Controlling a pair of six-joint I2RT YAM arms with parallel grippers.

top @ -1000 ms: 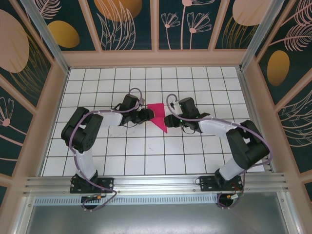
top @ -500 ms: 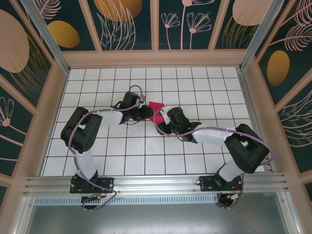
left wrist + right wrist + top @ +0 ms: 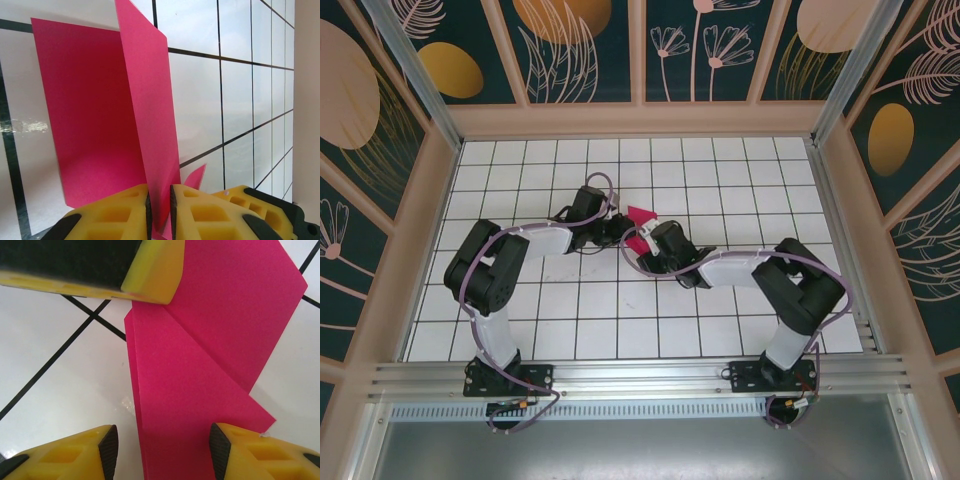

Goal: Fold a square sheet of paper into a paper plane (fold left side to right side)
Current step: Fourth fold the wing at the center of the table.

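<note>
Left end effector [image 3: 159, 194] is pinched on the 9 o'clock flap of the square sheet of paper [image 3: 90, 110], right end effector [image 3: 164, 440] open; fold is judged midway.

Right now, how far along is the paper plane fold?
Done: the pink paper already carries creases, with angled layers lying over one another. In hand: the left gripper pinches a flap standing up off the table, while the right gripper sits open astride the flat layers. Left: probably laying that flap over to the right, pressing it, then the remaining folds. No narrow dart shape shows yet.
</note>
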